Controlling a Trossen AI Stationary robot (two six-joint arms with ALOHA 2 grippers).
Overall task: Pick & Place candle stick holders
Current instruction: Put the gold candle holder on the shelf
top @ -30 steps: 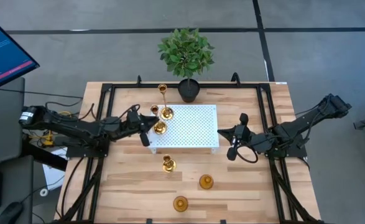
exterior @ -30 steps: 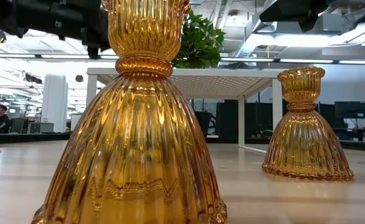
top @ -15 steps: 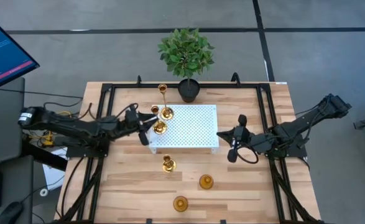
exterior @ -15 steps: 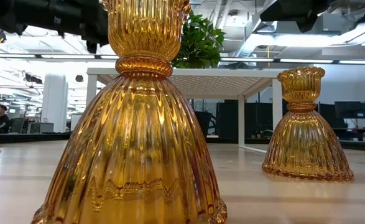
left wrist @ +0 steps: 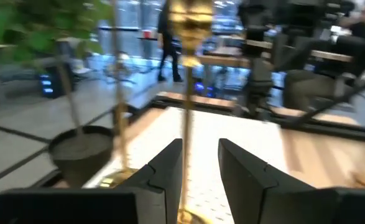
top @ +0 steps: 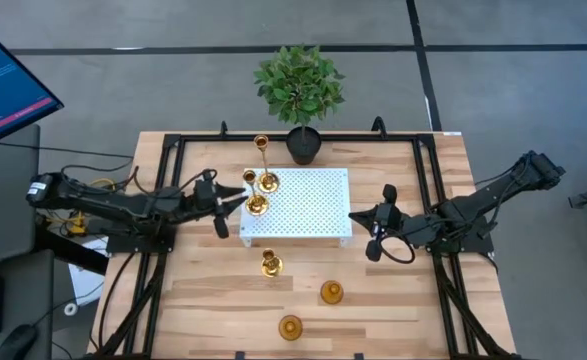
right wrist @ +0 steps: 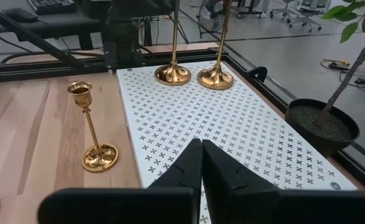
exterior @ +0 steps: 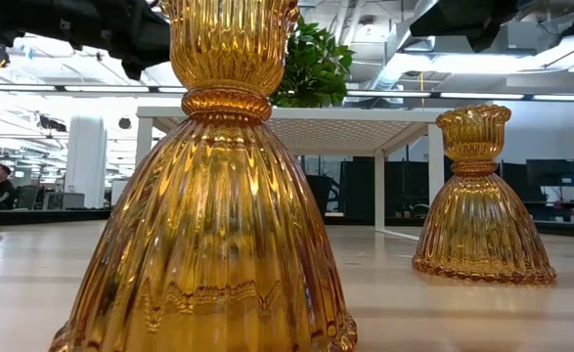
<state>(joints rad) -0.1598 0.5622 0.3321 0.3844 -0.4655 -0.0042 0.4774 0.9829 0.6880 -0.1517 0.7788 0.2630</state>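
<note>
- Left gripper, fingers parted and empty, sits just left of the white perforated platform.
- Tall brass candlestick stands upright on the platform edge straight ahead (stem vertical, between the fingers' line).
- Right gripper, fingers pressed together, waits opposite.

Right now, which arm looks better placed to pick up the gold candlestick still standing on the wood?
Probably the left gripper: its jaws are open, beside the white platform, nearer that candlestick. The right gripper is shut, farther off.
</note>
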